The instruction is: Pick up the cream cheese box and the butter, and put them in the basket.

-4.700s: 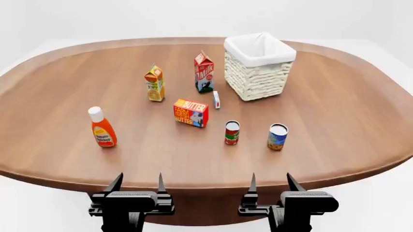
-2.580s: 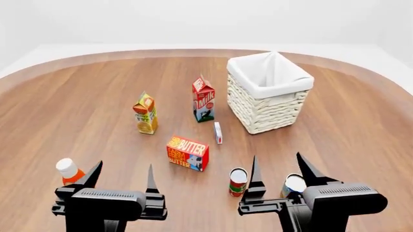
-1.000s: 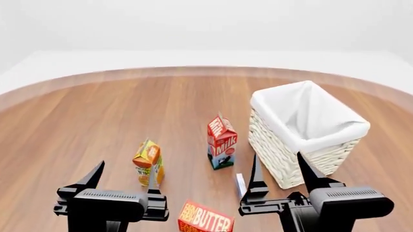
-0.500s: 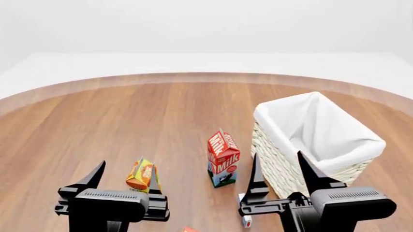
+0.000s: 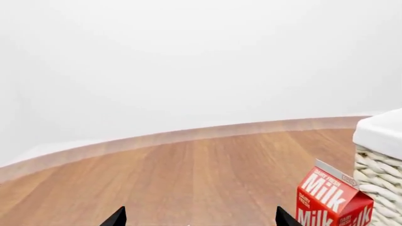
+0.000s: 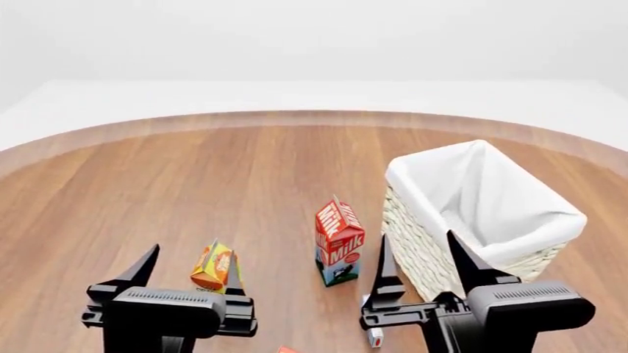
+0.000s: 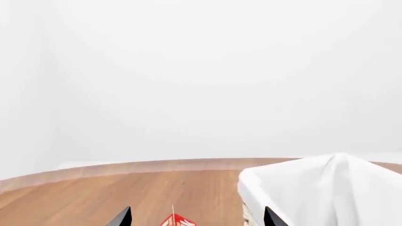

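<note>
White, featureless walls close off the scene behind a broad wooden table [image 6: 196, 169] with a rounded far edge. On it, toward the right of the head view, stands the basket [image 6: 481, 213], a tall whitish wicker one with a white cloth liner folded over its rim; nothing shows inside it. Just to its left stands a red milk carton [image 6: 339, 240], upright, close to the basket but apart from it. Further left, an orange juice carton [image 6: 215, 266] stands partly hidden behind the left hand [image 6: 191, 272].

Both hands are raised at the near edge of the head view, fingers pointing up and spread apart, with nothing between them. The right hand [image 6: 422, 261] sits in front of the basket's near-left corner. Just below its left finger a small bit of the cream cheese box [image 6: 375, 337] peeks out, white with a blue edge, on the table near the basket's base. At the very bottom edge of the head view a sliver of red-orange is all that shows of the butter [image 6: 285, 349].

The left wrist view catches the milk carton [image 5: 332, 200] next to the basket's woven wall [image 5: 381, 179]. The right wrist view shows the liner [image 7: 326, 188] and the carton's peak [image 7: 176, 220].
</note>
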